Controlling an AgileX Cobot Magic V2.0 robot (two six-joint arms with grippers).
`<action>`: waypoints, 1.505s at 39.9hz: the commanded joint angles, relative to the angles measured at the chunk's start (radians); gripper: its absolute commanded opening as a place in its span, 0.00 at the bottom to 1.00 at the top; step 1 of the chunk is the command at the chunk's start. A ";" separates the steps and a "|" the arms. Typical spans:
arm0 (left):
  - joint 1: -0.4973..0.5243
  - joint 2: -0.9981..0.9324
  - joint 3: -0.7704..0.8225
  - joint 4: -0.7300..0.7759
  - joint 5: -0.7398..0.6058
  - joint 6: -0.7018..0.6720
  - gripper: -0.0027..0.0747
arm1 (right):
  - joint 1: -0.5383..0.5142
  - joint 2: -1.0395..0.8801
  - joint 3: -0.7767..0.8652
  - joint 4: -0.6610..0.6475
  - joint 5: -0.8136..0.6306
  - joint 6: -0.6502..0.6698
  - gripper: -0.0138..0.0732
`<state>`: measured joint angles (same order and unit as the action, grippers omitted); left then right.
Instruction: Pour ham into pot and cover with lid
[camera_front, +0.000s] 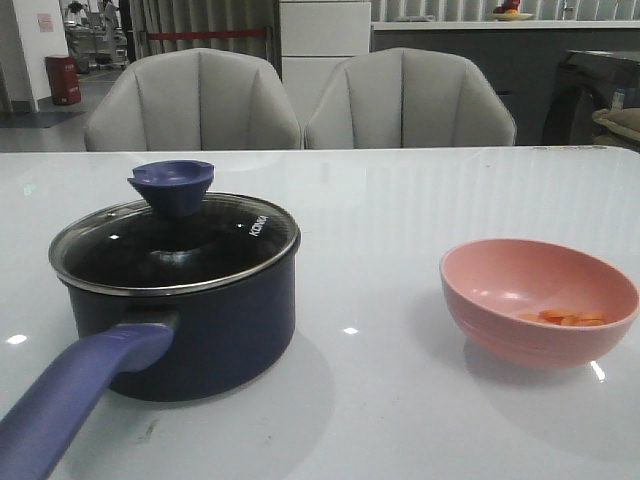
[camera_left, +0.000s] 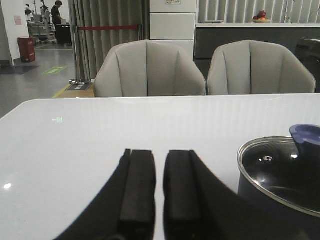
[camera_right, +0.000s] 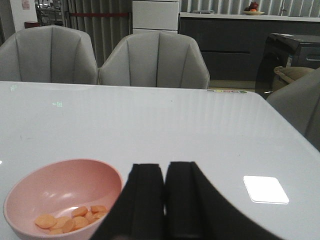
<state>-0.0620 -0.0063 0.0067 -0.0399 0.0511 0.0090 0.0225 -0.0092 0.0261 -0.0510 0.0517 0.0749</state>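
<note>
On the white counter (camera_front: 400, 220), toward the robot's left, the dark navy pot (camera_front: 185, 310) stands upright with its long purple-blue handle (camera_front: 75, 395) pointing back toward the robot. The clear glass lid (camera_front: 175, 245) sits on the pot's rim, its purple-blue knob (camera_front: 172, 186) up and the white lettering showing near the far right edge. Well apart from it, toward the right, the pink bowl (camera_front: 538, 300) rests on the counter with the ham (camera_front: 565, 319), a few thin orange pieces, lying in a small flat heap at its bottom. The left claw (camera_left: 159, 192) hovers beside the pot with its jaws narrow, a slim gap between them, holding nothing. The right claw (camera_right: 165, 197) hangs just beside the bowl, its jaws pressed together and empty. Two grey chairs (camera_front: 300, 100) stand behind the counter.
</note>
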 joint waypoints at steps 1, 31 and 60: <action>0.001 -0.019 0.030 -0.010 -0.079 -0.009 0.22 | -0.003 -0.019 0.011 -0.014 -0.083 -0.003 0.33; 0.001 -0.019 0.030 -0.010 -0.079 -0.009 0.22 | -0.003 -0.019 0.011 -0.014 -0.083 -0.003 0.33; 0.001 0.239 -0.318 -0.065 0.103 -0.009 0.22 | -0.003 -0.019 0.011 -0.014 -0.082 -0.003 0.33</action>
<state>-0.0620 0.1533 -0.2207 -0.0949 0.1325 0.0090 0.0225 -0.0092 0.0261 -0.0510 0.0512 0.0749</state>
